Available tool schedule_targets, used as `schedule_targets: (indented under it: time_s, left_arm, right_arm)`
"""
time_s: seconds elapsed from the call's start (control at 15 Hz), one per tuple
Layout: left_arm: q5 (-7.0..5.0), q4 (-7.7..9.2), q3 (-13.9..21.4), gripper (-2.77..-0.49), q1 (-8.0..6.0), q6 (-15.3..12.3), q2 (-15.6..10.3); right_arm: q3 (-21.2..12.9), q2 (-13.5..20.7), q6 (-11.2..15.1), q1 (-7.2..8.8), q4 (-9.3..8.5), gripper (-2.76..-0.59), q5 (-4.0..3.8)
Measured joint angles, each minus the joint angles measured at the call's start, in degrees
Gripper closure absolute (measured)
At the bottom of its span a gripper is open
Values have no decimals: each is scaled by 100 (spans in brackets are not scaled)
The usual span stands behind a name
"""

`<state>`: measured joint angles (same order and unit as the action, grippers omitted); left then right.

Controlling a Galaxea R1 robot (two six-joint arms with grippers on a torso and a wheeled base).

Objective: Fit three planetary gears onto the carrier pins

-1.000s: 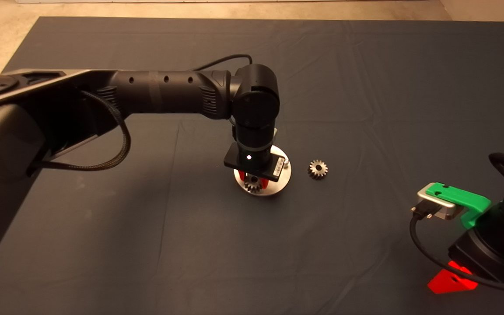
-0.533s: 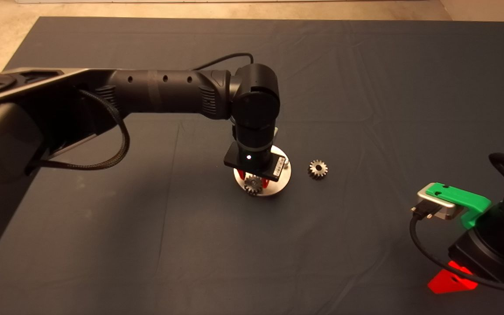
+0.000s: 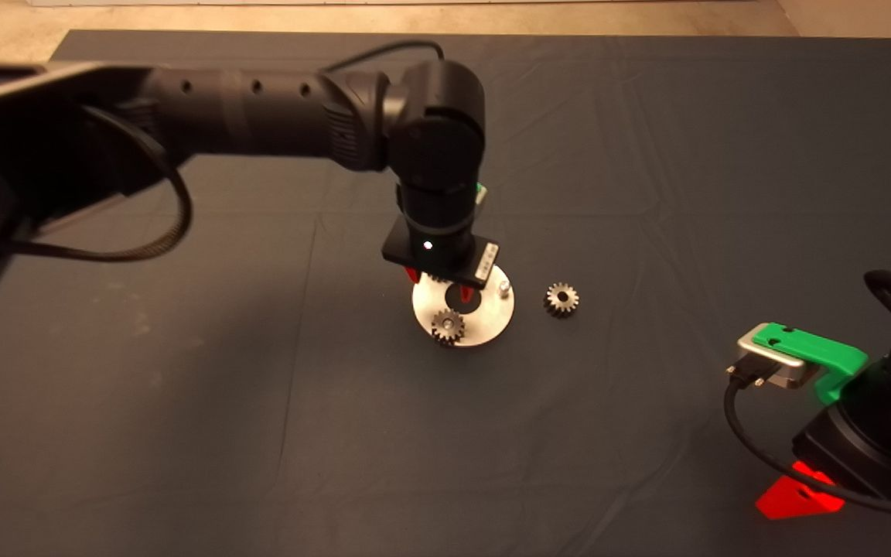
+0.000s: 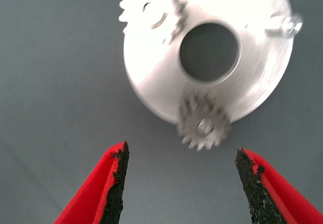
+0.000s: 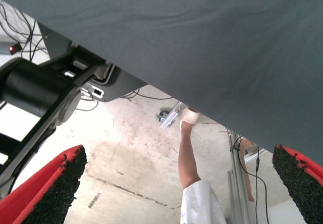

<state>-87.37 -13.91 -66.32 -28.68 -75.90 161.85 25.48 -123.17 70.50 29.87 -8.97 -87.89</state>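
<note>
Two gears (image 4: 203,127) sit on the disc (image 3: 492,317), so the right gripper, fingers spread and empty, must fetch the third gear (image 3: 561,299) at 3 o'clock.

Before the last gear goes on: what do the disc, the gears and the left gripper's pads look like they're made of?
Disc: apparently bare metal, bright silver with a brushed sheen. Gears, such as the mounted one and the loose one on the mat: likely steel, duller grey with glinting teeth. Left gripper pads: black, rough and crumbly, probably rubber or foam on red plastic.
</note>
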Motion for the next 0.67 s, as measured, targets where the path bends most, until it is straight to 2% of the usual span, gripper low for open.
schedule_targets:
  time_s: [0.13, 0.2, 0.27, 0.4, 0.53, 0.67]
  left_arm:
    - [18, 83, 715, -160, 5, -366, -431]
    - [22, 107, 1090, -160, -1, -554, -720]
    - [20, 174, 1409, -171, -30, -782, -1021]
    - [-35, 201, 1948, -175, -85, -1086, -1454]
    - [-23, 267, 2506, -189, -91, -1400, -1618]
    - [13, 313, 2874, -189, -116, -1705, -1706]
  right_arm:
    - [303, -6, -337, 0, 0, -275, 11]
    - [545, -17, -661, 0, 0, -275, 13]
    - [793, -17, -1053, 0, 0, -275, 16]
    - [1369, -101, -1776, 0, 0, -275, 2]
    - [1934, -389, -2474, 0, 1, -275, 6]
    - [2336, -661, -3191, 0, 0, -275, 20]
